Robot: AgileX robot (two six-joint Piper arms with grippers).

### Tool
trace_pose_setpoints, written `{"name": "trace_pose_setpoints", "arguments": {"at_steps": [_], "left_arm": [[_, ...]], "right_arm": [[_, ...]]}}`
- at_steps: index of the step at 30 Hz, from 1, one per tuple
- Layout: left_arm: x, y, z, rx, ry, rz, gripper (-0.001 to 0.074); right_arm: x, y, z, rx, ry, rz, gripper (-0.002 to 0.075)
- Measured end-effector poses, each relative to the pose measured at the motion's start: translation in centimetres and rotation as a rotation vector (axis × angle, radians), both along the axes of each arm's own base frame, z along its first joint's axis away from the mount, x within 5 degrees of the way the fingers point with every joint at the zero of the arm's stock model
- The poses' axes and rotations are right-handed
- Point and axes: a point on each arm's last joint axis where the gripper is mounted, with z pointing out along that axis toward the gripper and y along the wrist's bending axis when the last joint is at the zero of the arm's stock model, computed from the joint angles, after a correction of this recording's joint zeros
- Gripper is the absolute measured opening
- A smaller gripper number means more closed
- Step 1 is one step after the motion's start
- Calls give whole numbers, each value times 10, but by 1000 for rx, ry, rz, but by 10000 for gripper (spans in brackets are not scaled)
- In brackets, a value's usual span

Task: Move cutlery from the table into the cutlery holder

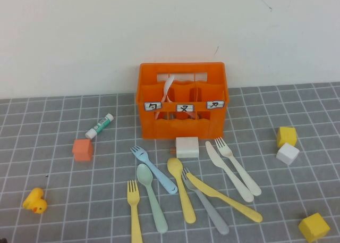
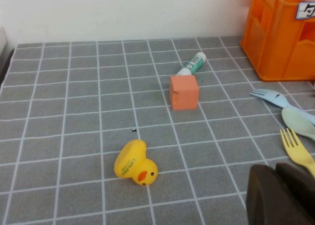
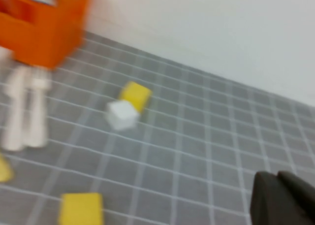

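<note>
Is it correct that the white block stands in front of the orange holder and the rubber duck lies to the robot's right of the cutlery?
Only the side is wrong. The high view shows the rubber duck to the robot's left of the cutlery. The white block does stand before the cutlery holder. Left claw and right claw each show only at a wrist view's edge.

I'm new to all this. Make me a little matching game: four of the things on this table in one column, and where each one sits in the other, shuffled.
Things:
1. yellow rubber duck
2. white-and-green glue stick
3. white plastic block
4. cream plastic fork

Places:
A. right in front of the orange slotted crate
B. near the table's left front corner
C. beside the cream plastic knife
D. just behind the small orange cube

Pairs: 1-B, 2-D, 3-A, 4-C

Only a dark bit of each of the left gripper and right gripper shows, in its own wrist view.
</note>
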Motion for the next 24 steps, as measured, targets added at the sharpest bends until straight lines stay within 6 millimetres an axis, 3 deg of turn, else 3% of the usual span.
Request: {"name": "trace_pose_setpoints", "arguments": {"at_steps": [5, 24], "left_arm": [[0, 0, 0, 0, 1, 0, -1], [0, 0, 0, 0, 0, 0, -1]], "right_arm": [[2, -7, -31, 11, -15, -166, 0], [1, -9, -35, 19, 10, -207, 0]]}}
